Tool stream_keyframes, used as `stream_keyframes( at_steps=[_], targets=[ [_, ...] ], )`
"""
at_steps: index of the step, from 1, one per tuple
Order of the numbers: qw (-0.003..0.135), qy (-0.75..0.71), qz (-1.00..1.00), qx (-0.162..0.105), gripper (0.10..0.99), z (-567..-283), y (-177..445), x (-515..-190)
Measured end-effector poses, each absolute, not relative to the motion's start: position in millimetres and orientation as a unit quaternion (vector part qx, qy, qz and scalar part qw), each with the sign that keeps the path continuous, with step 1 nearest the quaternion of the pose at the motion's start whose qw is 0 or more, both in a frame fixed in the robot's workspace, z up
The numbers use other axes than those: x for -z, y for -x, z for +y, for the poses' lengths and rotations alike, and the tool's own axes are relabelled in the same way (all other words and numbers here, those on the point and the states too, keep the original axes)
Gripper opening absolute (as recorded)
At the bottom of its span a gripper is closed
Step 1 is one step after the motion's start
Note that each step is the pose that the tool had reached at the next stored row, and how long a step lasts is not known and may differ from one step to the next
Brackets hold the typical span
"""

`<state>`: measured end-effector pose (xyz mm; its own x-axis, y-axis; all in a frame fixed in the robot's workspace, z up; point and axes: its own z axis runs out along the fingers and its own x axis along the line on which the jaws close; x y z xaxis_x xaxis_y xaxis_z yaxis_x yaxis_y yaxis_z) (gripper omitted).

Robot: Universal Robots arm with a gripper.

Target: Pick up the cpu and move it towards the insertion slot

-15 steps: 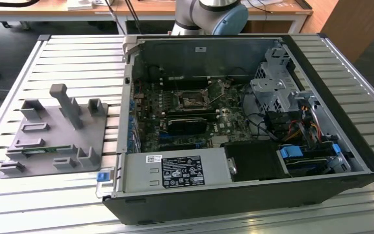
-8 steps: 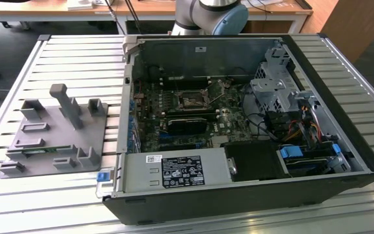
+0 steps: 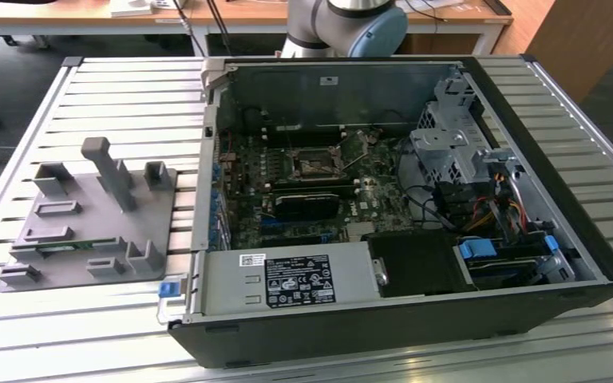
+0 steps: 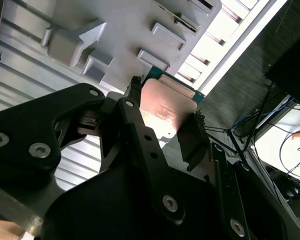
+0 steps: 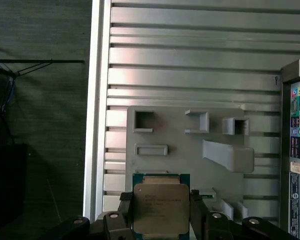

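The cpu (image 5: 161, 209) (image 4: 166, 106), a thin square chip with a silvery top and green rim, is clamped between two black fingers (image 5: 197, 212) (image 4: 131, 107) in both wrist views. My gripper (image 5: 160, 196) (image 4: 167, 100) is shut on its opposite edges and holds it in the air above the grey holder tray (image 5: 180, 150) (image 4: 125, 30). The insertion slot (image 3: 315, 163), a metal-framed square socket with a dark centre, sits on the motherboard inside the open computer case (image 3: 520, 144) in the exterior view.
The grey holder tray (image 3: 83, 215) with upright posts lies on the slatted metal table (image 3: 125, 96), at the exterior view's left of the case. A green memory stick (image 3: 67, 249) rests in it. The arm's base (image 3: 344, 24) stands behind the case.
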<state>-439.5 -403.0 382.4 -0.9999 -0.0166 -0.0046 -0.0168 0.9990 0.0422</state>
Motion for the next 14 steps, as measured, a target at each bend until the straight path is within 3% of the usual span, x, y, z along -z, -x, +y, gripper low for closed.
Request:
stream_keyframes(
  at_steps=[14],
  targets=[
    [0.002, 0.008, 1.0, -0.021, 0.541, -403, 403, -382]
  ],
)
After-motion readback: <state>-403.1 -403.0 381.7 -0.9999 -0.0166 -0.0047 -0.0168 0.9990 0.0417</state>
